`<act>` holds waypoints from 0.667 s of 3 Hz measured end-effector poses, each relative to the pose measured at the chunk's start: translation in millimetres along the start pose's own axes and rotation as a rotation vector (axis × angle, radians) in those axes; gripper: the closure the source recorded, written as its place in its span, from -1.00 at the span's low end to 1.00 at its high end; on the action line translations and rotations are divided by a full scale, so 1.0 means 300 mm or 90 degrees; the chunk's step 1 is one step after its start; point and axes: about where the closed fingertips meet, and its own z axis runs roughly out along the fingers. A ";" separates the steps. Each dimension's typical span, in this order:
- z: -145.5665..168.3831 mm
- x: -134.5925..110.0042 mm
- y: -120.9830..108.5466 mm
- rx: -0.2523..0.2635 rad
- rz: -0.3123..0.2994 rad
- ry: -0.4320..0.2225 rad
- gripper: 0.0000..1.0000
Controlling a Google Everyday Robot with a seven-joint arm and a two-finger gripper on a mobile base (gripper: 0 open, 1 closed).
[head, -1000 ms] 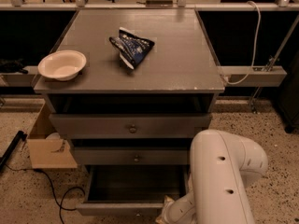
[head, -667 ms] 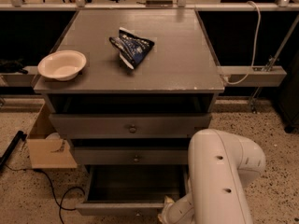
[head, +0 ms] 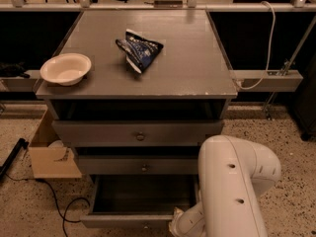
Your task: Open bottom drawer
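Grey cabinet [head: 197, 58] fills mid-frame, white arm [head: 237, 191] stands lower right, and the bottom drawer [head: 128, 221], standing partly out at bottom centre with its front running left-right, lies immediately left of the gripper [head: 177, 226], whose opening cannot be told.

One arm [head: 236, 181] is in view. Its large white link fills the lower right of the view. It stands roughly upright, with a rounded housing at the top and two small dark holes on its face. From its base a slimmer white wrist segment [head: 191, 220] bends down and to the left. The gripper [head: 176, 227] sits at that segment's end, low at the bottom edge of the view and partly cut off there.
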 end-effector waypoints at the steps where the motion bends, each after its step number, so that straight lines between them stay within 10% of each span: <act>1: -0.001 0.010 0.007 -0.002 0.004 0.000 1.00; 2: -0.008 -0.003 -0.013 -0.002 0.004 0.000 1.00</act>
